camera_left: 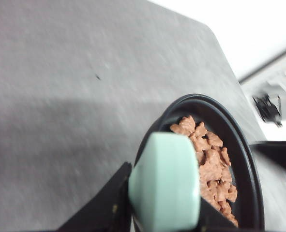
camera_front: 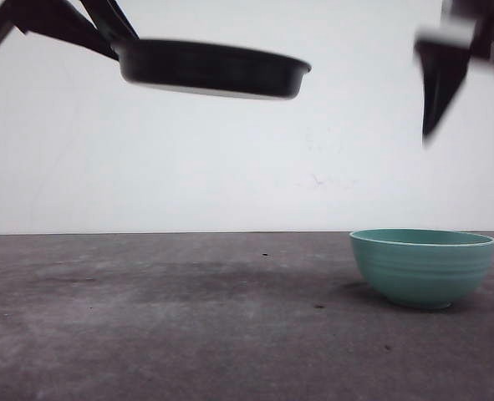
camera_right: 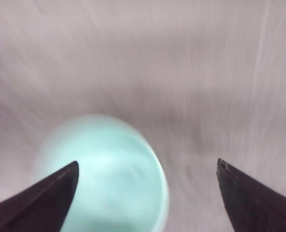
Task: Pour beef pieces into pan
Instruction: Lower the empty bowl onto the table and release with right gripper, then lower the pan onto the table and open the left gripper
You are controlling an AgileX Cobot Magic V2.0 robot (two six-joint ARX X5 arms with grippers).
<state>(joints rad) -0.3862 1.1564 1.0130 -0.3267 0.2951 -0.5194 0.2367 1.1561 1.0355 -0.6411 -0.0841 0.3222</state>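
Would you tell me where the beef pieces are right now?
The beef pieces lie inside the pan, which the left gripper holds by its handle high above the table's left side.

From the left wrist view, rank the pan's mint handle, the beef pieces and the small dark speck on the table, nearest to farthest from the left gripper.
1. Mint handle: clamped in the left gripper.
2. Beef pieces: just beyond, inside the pan.
3. Dark speck: far off, down on the table.
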